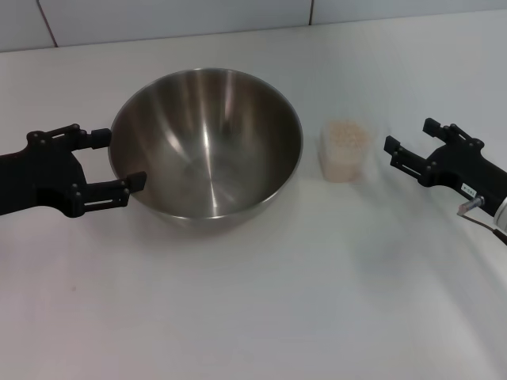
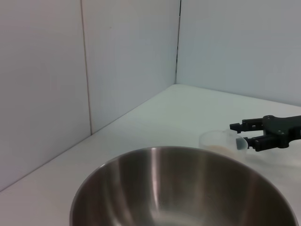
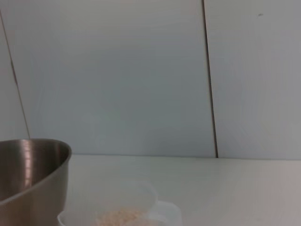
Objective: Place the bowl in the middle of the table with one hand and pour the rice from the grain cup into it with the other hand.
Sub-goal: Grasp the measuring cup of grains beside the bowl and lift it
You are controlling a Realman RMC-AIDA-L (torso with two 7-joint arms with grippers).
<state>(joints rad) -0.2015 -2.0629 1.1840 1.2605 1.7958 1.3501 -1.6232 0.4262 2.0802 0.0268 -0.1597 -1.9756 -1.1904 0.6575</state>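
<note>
The steel bowl [image 1: 206, 146] stands on the white table [image 1: 253, 309], a little left of the middle. My left gripper [image 1: 120, 160] is open, its two fingertips at the bowl's left side. The clear grain cup [image 1: 345, 150] stands upright to the right of the bowl, with rice [image 1: 345, 136] in it. My right gripper [image 1: 408, 134] is open and empty, a short gap to the right of the cup. The left wrist view shows the bowl [image 2: 178, 188], the cup [image 2: 221, 140] and the right gripper [image 2: 241, 135]. The right wrist view shows the bowl [image 3: 28, 174] and the cup [image 3: 122, 214].
A pale panelled wall [image 1: 238, 16] runs along the table's far edge. A cable [image 1: 485, 220] hangs from the right wrist.
</note>
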